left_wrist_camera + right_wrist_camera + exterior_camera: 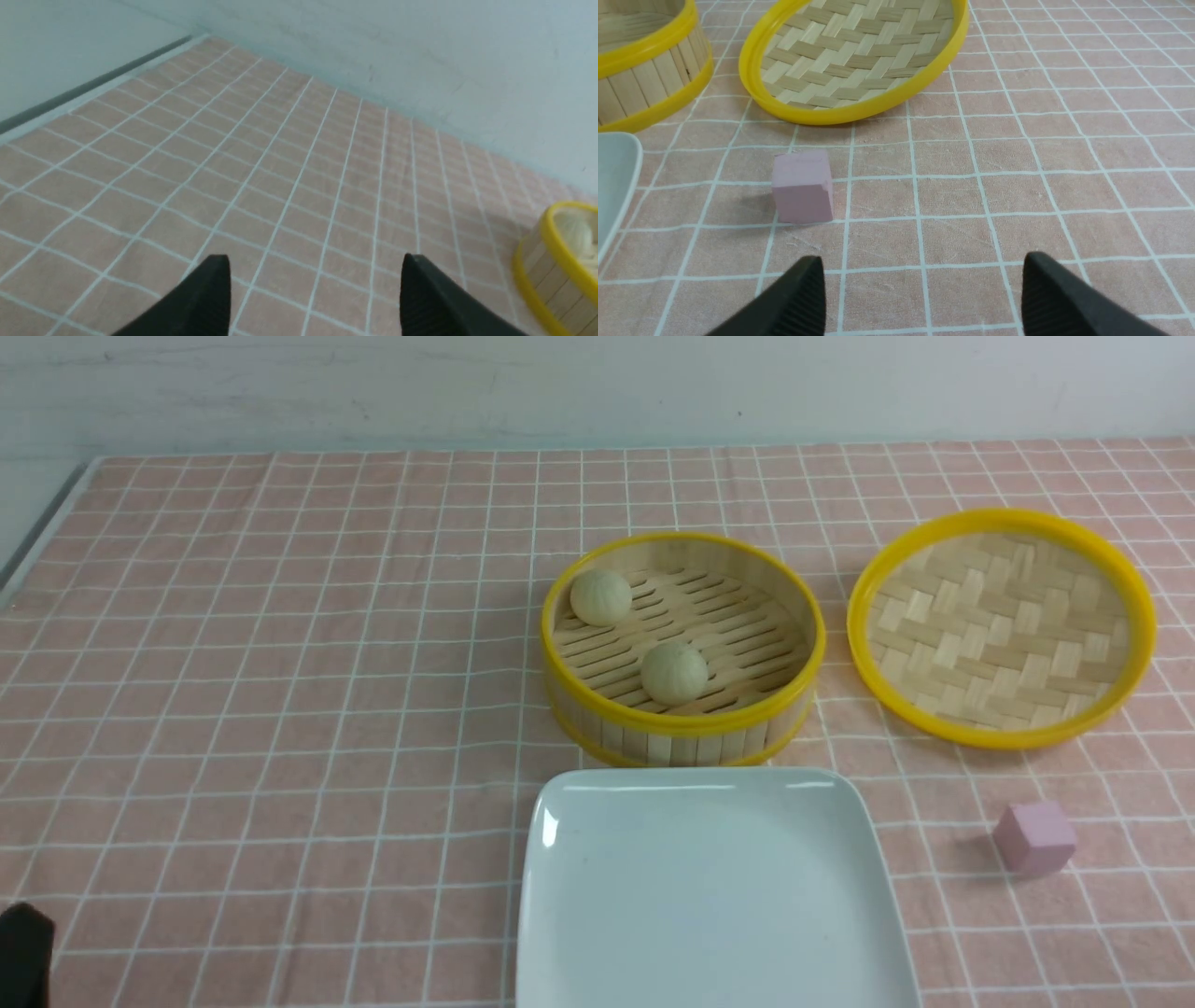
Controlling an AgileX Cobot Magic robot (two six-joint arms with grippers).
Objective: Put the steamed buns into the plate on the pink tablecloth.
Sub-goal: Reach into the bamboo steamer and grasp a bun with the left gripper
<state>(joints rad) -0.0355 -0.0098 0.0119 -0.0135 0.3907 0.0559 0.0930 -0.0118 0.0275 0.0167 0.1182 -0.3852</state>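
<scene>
- Left gripper point(315, 280): jaws spread wide with nothing between them. Only bare pink tablecloth point(280, 177) lies under and ahead of them.
- Right gripper point(922, 280): jaws likewise parted and empty, over bare cloth.
- Outward from the right jaws: pink cube point(802, 186) is near, ahead and off their line, not between them. The woven lid point(859, 56) lies beyond it, rim up on the cloth.
- Outward from the left jaws: bamboo basket point(551, 261) is well apart, off toward the robot's right. A pale bun shows just inside its rim.
- Steamed buns point(674, 673): both sit in the open basket, apart from each other and well away from either pair of jaws.
- Plate point(709, 896): just beside the basket on the robot's side, holding nothing.
- Progress (judgement): the lid is off, so the buns are reachable from above. No bun is gripped and none is on the plate. The task stands at its start, and both transfers remain.
</scene>
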